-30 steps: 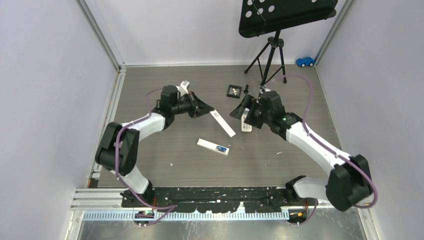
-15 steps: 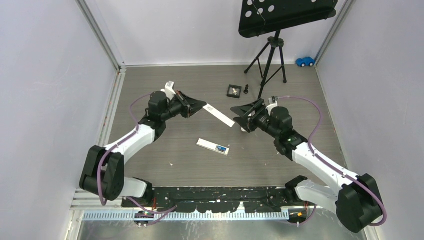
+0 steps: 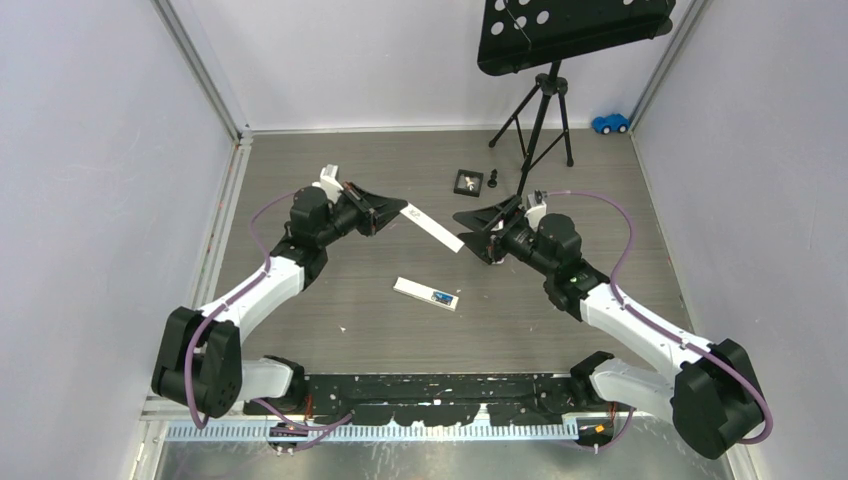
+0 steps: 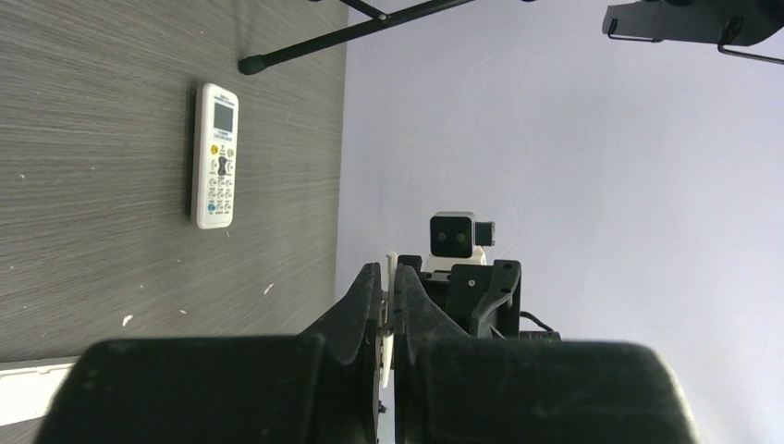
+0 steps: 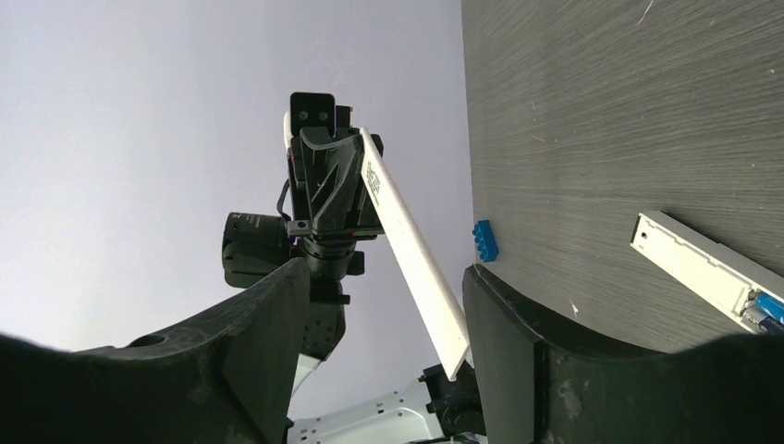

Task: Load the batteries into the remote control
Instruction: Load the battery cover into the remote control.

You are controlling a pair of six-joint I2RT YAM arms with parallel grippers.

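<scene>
My left gripper is shut on one end of a long white cover and holds it off the table. In the left wrist view the cover shows edge-on as a thin white strip between the pads. My right gripper is open at the cover's free end. In the right wrist view that end lies between the fingers, close to the right one. A white remote lies open on the table with blue batteries in it, also in the right wrist view.
A second white remote with buttons lies flat near a tripod leg. The music stand tripod, a small black tray and a blue toy car stand at the back. A small blue block lies on the table.
The left arm drew back left, lifting the long cover. The right gripper left the buttoned remote, swung left and now faces the long cover's free end, jaws open.
</scene>
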